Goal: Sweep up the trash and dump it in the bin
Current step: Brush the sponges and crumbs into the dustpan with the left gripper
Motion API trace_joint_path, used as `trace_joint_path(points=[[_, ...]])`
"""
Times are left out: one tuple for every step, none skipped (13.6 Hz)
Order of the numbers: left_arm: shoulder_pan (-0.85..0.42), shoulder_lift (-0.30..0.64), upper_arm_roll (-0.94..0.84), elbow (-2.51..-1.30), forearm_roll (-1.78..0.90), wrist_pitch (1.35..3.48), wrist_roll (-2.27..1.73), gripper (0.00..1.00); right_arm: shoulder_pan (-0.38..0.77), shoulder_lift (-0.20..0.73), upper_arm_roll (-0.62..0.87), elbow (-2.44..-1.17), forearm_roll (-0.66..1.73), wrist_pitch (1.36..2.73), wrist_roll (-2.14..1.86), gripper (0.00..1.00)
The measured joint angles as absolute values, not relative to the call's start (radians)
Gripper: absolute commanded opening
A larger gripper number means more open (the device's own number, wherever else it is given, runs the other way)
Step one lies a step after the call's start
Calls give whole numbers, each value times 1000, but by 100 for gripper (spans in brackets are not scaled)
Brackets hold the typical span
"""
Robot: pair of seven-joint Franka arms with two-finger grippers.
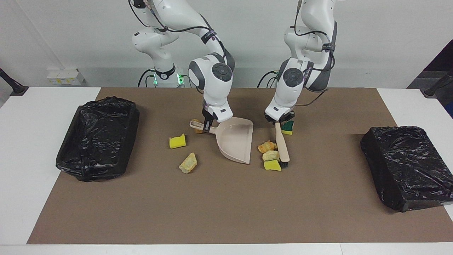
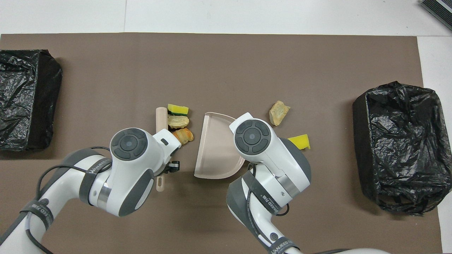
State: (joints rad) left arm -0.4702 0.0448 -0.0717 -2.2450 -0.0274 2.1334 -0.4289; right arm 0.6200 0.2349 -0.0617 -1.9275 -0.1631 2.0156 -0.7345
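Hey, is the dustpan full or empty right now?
Empty. The dustpan shows a bare beige floor in the overhead view; three trash pieces lie on the mat just outside its open edge.
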Motion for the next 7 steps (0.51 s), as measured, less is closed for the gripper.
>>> trace_joint_path(points=[[-510, 44, -72, -2244, -29, 2133, -429, 0, 620, 235, -62, -1928, -163, 2015, -734, 0], [-550, 42, -73, -2244, -36, 2132, -430, 0, 620, 235, -62, -1928, -163, 2015, -734, 0], [-590, 38, -74, -2243, -44, 2123, -434, 0, 620, 235, -62, -1928, -163, 2014, -734, 0], [-627, 33, -75, -2235, -51, 2096, -444, 0, 620, 235, -62, -1928, -163, 2014, -734, 0], [-650, 26, -76, -2213, -56, 2049, -457, 0, 620, 235, -62, -1928, -163, 2013, -734, 0], [-660, 12, -76, -2177, -60, 1979, -471, 0, 620, 234, -62, -1928, -163, 2013, -734, 0], [-660, -10, -74, -2145, -65, 1914, -477, 0, 620, 234, -62, -1928, -163, 2013, -734, 0]])
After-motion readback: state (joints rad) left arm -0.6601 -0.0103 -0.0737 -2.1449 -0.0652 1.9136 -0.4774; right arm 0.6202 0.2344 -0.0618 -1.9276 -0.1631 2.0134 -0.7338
